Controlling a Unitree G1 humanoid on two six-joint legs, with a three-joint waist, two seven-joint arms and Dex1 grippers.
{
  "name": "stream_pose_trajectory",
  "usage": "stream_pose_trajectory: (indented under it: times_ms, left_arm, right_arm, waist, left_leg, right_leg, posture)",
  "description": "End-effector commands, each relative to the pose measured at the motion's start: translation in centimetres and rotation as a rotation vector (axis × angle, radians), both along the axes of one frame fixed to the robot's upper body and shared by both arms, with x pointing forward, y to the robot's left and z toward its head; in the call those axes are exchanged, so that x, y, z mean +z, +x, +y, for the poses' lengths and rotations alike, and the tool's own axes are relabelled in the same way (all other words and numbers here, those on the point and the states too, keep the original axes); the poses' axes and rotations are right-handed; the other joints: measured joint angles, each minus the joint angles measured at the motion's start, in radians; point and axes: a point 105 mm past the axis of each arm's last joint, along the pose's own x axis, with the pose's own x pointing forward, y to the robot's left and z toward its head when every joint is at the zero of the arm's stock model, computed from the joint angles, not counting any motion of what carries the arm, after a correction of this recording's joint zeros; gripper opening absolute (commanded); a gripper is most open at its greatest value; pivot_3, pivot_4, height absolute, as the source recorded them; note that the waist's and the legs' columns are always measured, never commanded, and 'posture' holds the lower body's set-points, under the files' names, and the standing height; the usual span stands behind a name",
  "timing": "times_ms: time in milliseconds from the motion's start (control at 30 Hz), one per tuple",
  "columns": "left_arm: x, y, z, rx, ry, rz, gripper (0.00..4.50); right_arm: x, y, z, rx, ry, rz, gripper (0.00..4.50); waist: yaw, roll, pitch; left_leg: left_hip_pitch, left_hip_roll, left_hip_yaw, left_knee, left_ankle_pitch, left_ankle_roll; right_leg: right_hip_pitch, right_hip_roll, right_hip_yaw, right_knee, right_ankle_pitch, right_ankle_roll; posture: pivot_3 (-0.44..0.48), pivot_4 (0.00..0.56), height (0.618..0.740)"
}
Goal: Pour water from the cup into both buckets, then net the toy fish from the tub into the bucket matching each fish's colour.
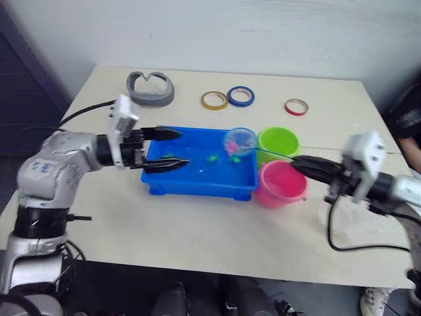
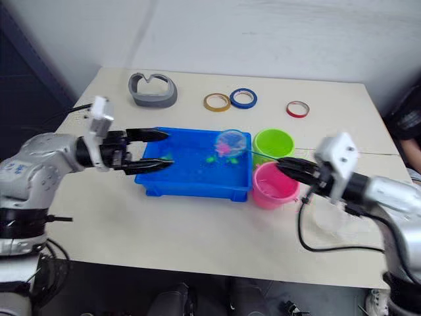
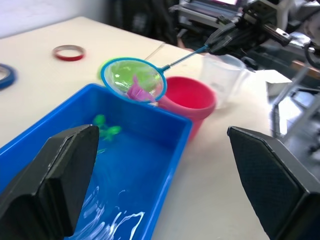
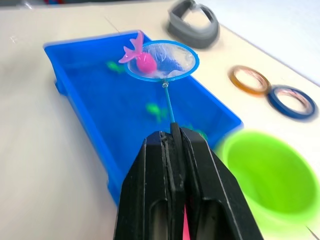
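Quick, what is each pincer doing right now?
Left pincer: open, holding nothing, over the tub.
Right pincer: shut on the net handle, a pink fish in the net.

1 blue tub (image 1: 197,187), 2 buckets (image 1: 278,139), 1 net (image 1: 241,139), 1 pink fish (image 4: 142,60), 3 tape rings (image 1: 214,100)

buckets (image 1: 279,164) right of tub (image 1: 197,181), net (image 1: 241,141) above

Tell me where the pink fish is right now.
The pink fish lies in the net, held by the right gripper above the tub's right end, near the green bucket.
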Motion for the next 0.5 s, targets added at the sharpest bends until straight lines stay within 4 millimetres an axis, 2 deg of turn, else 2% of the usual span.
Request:
stream_pose_trajectory:
  times_ms: [33,100,233,433,500]
  left_arm:
    - [0.7,-0.7,-2.0,-0.131,0.015,-0.047,4.49]
    - [0.5,-0.9,-3.2,-0.199,0.027,-0.055,4.49]
    - [-0.1,-0.9,-4.3,-0.264,0.048,-0.072,4.49]
    - [-0.3,-0.2,-4.6,-0.278,0.039,-0.076,4.49]
    - [-0.4,-0.1,-4.6,-0.278,0.039,-0.079,4.49]
  right_arm:
    - [1.5,-2.4,-2.0,-0.081,-0.04,-0.065,0.0]
    - [0.9,-3.7,-3.4,-0.147,-0.101,-0.068,0.0]
    - [-0.4,-5.1,-5.0,-0.211,-0.264,-0.102,0.0]
    - [-1.3,-5.5,-6.5,-0.263,-0.498,-0.228,0.0]
    - [-1.4,-5.5,-6.8,-0.249,-0.633,-0.295,0.0]
  waist:
    - [0.0,0.0,0.0]
    - [-0.001,0.0,0.0]
    - [-0.002,0.0,0.0]
    - [-0.003,0.0,0.0]
    - [-0.001,0.0,0.0]
  left_leg:
    - [0.0,0.0,0.0,0.0,0.0,0.0]
    - [0.001,0.0,0.0,0.001,0.0,0.0]
    - [0.004,0.0,0.001,0.001,0.0,-0.001]
    - [0.009,-0.001,0.005,0.0,0.001,-0.001]
    - [0.01,-0.001,0.006,0.0,0.001,-0.001]
  right_leg:
    - [0.0,0.0,0.0,0.0,0.0,0.0]
    - [0.001,0.0,0.001,0.0,0.0,0.0]
    - [0.003,0.001,0.003,-0.002,0.0,0.0]
    - [0.005,0.002,0.007,0.0,0.0,0.0]
    - [0.005,0.002,0.007,0.001,0.0,0.0]
  posture:
    - [0.0,0.15,0.74]
    - [0.0,0.15,0.74]
    - [0.0,0.15,0.74]
    - [0.0,0.15,0.74]
    - [0.0,0.15,0.74]
